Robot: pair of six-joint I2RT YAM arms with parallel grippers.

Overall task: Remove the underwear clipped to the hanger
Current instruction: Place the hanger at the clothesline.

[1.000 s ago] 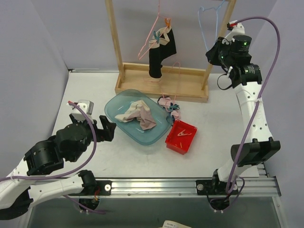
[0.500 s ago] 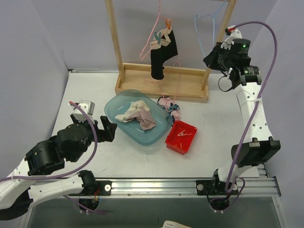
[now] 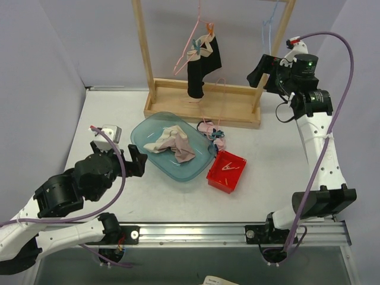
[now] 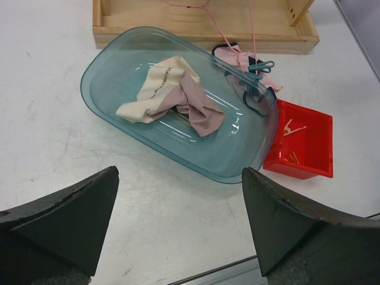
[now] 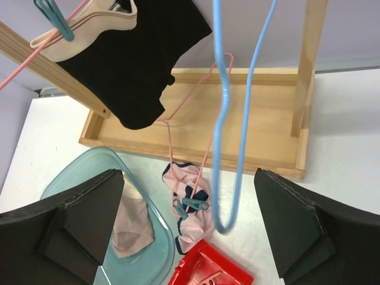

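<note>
Right pincer (image 5: pixel 189 178): spread wide, empty, raised by the rack (image 5: pixel 309 71), with the blue hanger (image 5: pixel 221 119) hanging between its fingers. Black underwear (image 5: pixel 133 65): just beyond, held up by a peg (image 5: pixel 59 24). Left pincer (image 4: pixel 180 173): wide, empty, raised beside the dish (image 4: pixel 101 83). Risk, as we judged it: closing here would nip the blue wire, and pulling cloth against the peg could swing or topple things.

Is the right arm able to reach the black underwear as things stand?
Probably yes: the right gripper, jaws open, faces the black underwear, with only the blue hanger dangling between them.
</note>
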